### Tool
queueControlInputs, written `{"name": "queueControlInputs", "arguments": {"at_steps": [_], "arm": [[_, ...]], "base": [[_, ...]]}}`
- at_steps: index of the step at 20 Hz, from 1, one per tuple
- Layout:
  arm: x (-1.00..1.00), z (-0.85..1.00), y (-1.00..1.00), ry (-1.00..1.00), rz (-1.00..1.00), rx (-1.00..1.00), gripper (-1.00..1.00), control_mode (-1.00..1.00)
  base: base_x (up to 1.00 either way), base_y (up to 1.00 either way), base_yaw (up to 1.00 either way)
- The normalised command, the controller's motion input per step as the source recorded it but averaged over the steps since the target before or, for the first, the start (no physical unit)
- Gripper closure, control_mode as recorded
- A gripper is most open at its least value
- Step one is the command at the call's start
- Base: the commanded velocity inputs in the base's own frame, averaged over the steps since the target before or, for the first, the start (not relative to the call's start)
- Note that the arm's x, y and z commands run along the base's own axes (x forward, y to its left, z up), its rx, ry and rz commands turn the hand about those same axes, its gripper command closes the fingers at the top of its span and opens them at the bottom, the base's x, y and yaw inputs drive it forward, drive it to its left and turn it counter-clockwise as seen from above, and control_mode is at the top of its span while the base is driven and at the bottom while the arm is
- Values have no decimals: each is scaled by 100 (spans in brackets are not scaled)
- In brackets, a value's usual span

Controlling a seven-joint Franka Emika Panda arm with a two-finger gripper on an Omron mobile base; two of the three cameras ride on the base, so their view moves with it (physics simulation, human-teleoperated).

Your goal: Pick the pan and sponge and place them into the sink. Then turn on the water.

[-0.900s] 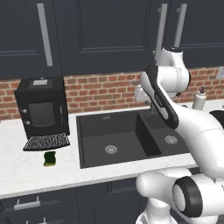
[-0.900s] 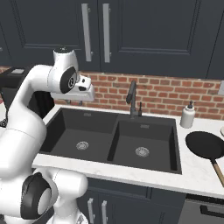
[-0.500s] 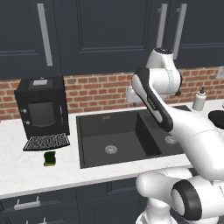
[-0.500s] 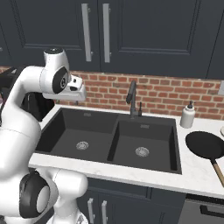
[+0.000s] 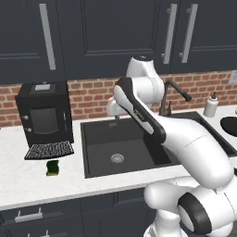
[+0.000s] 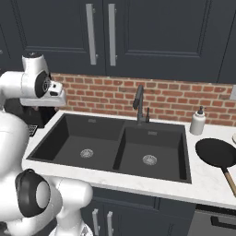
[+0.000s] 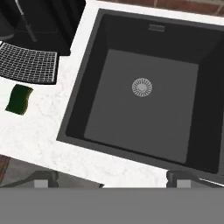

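My two-finger gripper (image 7: pixel 112 178) hangs wide open and empty over the matte black double-basin sink (image 7: pixel 87 59). The small green rectangular sponge (image 7: pixel 19 99) lies on the white counter left of it; I judge it light and squashy, best pinched across its short sides

A white marbled worktop (image 5: pixel 28 183) runs below the brick wall, with the black double sink (image 6: pixel 69 147) set into it. On its left stand a black coffee machine (image 5: pixel 44 113) and a green sponge (image 5: pixel 53 168); on its right lie a soap bottle (image 6: pixel 198 122) and the black pan (image 6: pixel 215 152).
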Motion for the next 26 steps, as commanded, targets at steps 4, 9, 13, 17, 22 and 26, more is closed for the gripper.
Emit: {"name": "queueControlInputs", "arguments": {"at_steps": [4, 9, 13, 17, 22, 26], "arm": [[-6, -26, 60, 16, 11, -4, -100, -100], [0, -24, 35, 7, 13, -1, -100, -100], [0, -44, 42, 0, 5, 0, -100, -100], [0, -44, 42, -2, 0, 0, -100, -100], [0, -46, 64, -4, 0, 0, -100, -100], [0, -31, 58, 0, 0, 0, -100, -100]], "base": [[0, 0, 0], [0, 0, 0], [0, 0, 0], [0, 0, 0], [0, 0, 0], [0, 0, 0]]}}
